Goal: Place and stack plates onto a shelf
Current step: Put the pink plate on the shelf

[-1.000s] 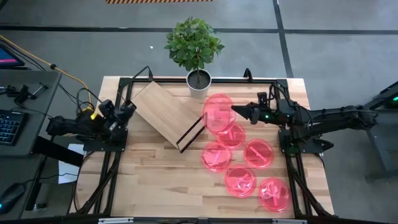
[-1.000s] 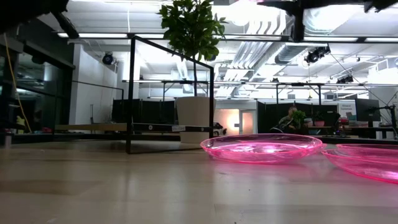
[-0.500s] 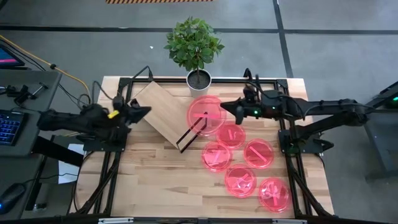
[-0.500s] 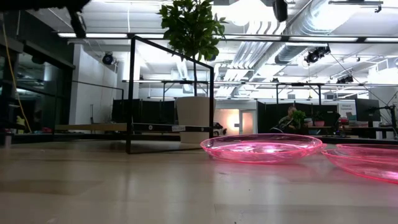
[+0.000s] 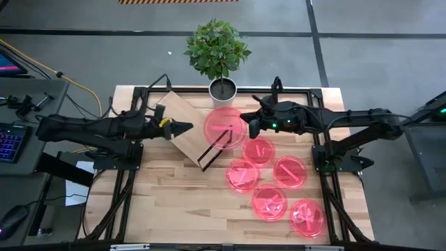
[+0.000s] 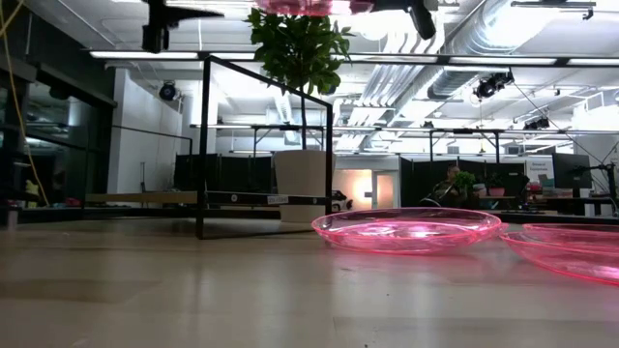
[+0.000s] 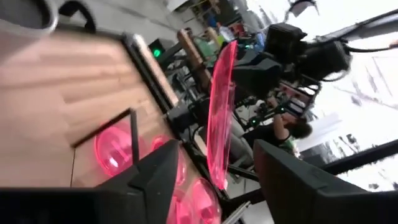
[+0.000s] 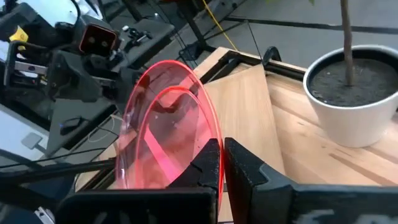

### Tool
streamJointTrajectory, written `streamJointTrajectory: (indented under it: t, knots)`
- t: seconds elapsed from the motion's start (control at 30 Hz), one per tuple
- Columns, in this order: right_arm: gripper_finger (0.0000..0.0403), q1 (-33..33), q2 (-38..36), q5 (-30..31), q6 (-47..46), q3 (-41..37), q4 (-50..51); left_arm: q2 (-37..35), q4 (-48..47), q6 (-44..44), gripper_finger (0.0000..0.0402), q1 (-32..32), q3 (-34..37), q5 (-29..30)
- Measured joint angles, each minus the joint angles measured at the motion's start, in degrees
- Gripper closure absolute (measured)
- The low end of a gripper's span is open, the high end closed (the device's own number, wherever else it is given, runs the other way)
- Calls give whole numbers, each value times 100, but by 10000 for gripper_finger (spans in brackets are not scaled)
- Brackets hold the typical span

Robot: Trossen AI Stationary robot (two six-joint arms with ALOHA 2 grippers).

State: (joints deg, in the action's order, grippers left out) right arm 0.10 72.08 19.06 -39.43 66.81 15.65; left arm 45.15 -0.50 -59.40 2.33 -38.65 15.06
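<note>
Right gripper (image 5: 249, 127) has its jaws clamped on the rim of one pink plate (image 5: 225, 127), held in the air above the shelf's (image 5: 187, 126) end nearest the plant pot (image 5: 223, 89), near the table's (image 5: 174, 202) far edge. In the right wrist view the pinch sits on the rim alone, with the disc projecting out ahead of the jaws.

Left gripper (image 5: 182, 127) is over the shelf from the opposite side, jaws apart, pointed at the held plate with a gap between. Left wrist view shows that plate edge-on between the two open fingers (image 7: 155, 177), not touched.

Five plates on the table (image 5: 273, 183) lie flat toward the right edge, the nearest just beside the shelf's wire leg.

Handling (judgement): thin translucent plastic, so light and fairly stiff but with some flex at the rim; smooth, so probably slippery. Raised rim is the only real purchase; a one-point edge grip may let the disc swing or slip.

Orientation: round, no long axis. Face appears tilted, open side up as far as can be told. The shelf's long axis runs diagonally, from the far left corner toward the table centre.
</note>
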Motion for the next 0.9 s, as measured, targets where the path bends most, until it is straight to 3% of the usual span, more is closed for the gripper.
streamJointTrajectory:
  t: [0.17,0.77,0.9]
  knots:
    - [403,0,219,-14,-190,0,-11,377,69,-350,182,-88,0,-148]
    - [403,0,639,-72,-516,1,-458,1470,1113,-310,181,-88,2,-467]
    - [403,0,639,-82,-512,0,-429,1494,1262,-192,198,-88,2,-444]
